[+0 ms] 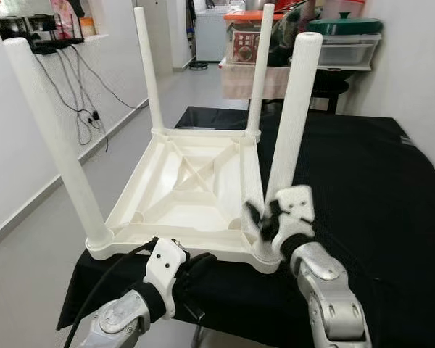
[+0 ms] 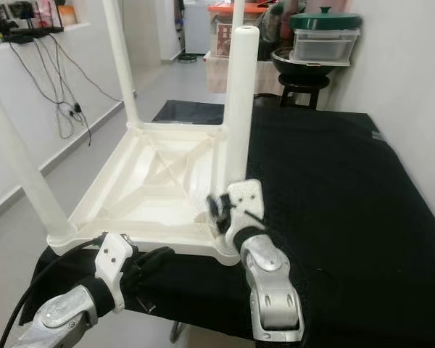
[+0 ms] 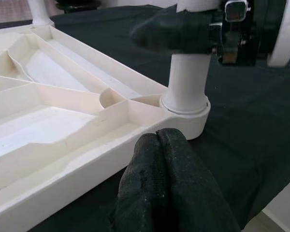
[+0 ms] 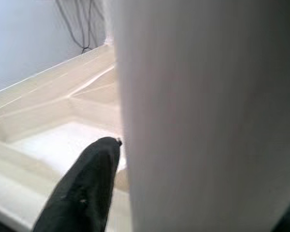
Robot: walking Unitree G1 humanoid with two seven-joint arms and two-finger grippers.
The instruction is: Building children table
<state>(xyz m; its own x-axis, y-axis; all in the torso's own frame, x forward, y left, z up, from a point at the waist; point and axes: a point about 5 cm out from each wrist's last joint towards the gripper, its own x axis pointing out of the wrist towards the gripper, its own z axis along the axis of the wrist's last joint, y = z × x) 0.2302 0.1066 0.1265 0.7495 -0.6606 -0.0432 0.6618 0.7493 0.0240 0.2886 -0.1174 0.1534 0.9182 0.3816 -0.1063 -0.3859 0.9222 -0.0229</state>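
A white plastic children's table (image 1: 181, 188) lies upside down on a black-covered tabletop (image 1: 362, 188), with its legs pointing up. My right gripper (image 1: 264, 217) is open around the near right leg (image 1: 293, 116) just above its socket. In the right wrist view one black finger (image 4: 87, 188) lies against that leg (image 4: 208, 121). My left gripper (image 1: 203, 259) is shut with nothing in it. Its fingertips (image 3: 157, 137) rest at the near rim of the upturned table, close to the same corner socket (image 3: 186, 104).
The near left leg (image 1: 54, 138) and the two far legs (image 1: 148, 65) (image 1: 259, 65) stand upright. The black surface runs on under my grippers. Grey floor and wall cables (image 1: 80, 101) lie to the left, with stacked boxes and a green-lidded container (image 1: 344, 29) behind.
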